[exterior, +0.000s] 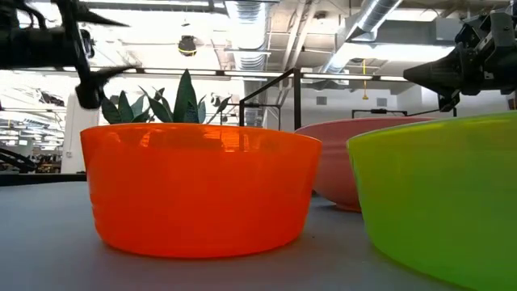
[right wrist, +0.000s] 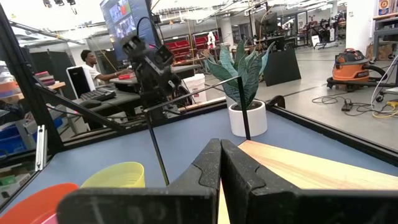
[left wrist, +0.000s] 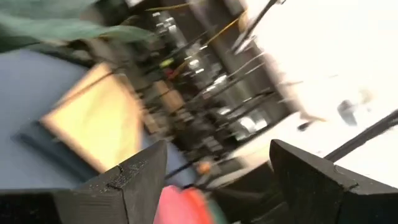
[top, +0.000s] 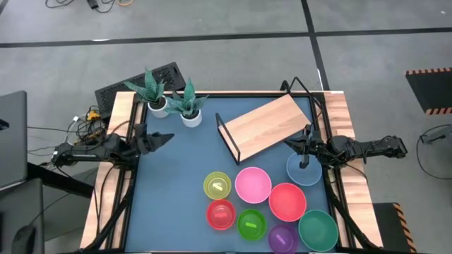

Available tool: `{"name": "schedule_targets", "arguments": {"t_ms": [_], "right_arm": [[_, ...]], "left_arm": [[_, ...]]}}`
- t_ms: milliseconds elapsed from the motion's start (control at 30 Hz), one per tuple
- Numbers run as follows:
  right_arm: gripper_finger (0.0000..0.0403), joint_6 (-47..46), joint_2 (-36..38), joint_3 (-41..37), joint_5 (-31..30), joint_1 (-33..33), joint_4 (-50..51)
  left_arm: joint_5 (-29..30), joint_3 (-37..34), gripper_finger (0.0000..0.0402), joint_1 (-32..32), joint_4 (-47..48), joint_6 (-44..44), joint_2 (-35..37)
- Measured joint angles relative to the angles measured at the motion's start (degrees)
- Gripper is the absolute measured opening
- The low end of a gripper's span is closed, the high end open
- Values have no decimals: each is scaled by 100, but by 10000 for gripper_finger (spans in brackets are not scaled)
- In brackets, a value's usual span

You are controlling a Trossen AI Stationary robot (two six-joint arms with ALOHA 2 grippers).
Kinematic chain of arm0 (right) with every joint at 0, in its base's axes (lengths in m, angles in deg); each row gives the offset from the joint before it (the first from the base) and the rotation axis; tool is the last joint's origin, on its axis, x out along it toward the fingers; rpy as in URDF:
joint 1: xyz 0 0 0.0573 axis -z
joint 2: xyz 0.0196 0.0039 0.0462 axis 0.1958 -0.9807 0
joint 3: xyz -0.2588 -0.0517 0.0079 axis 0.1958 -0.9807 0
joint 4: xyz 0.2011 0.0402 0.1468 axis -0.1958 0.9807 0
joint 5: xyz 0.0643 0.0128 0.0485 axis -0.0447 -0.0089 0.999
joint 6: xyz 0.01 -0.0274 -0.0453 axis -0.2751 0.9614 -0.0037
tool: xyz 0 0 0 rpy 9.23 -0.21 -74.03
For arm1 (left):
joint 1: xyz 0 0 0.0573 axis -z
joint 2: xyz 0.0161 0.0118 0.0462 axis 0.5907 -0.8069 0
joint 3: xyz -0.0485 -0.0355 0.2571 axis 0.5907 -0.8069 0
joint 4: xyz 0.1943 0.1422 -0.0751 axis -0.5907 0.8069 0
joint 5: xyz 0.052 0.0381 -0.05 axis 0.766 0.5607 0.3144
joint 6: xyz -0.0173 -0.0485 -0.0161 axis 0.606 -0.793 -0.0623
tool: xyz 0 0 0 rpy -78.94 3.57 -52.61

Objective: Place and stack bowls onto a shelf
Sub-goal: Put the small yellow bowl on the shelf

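Eight bowls sit on the blue mat: yellow (top: 217,185), pink (top: 253,183), coral-red (top: 287,200), red (top: 221,214), lime green (top: 251,224), purple (top: 283,238), dark green (top: 317,230) and blue (top: 304,169). The shelf (top: 267,124), a light-wood board on a black wire frame, stands at an angle at the far right. My right gripper (top: 289,143) is shut and empty, raised beside the shelf's right end, above the blue bowl's far side; its closed fingers (right wrist: 221,155) face the board. My left gripper (top: 166,137) is open and empty at the table's left side, its fingers (left wrist: 143,180) apart.
Two white pots with spiky green plants (top: 173,102) stand at the far left, close to my left gripper. Wooden rails (top: 116,169) run along the table's left and right sides. A person (right wrist: 93,65) sits at a desk in the room beyond.
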Motion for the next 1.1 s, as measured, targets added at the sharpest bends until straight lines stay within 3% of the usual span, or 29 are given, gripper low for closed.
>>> {"name": "schedule_targets", "arguments": {"t_ms": [333,567,833,1100], "right_arm": [[32,-207,0,0,-2,10,-31],[32,-2661,0,2,-4,22,-117],[32,-4246,-2,2,-18,50,-193],[32,-3580,-3,161,-330,50,-1839]], "left_arm": [[290,704,269,-1,-322,238,-154],[274,1414,269,-1,-322,496,-1066],[274,2085,269,-1,-378,750,-2220],[-113,2498,269,-1,-501,743,-2991]]}}
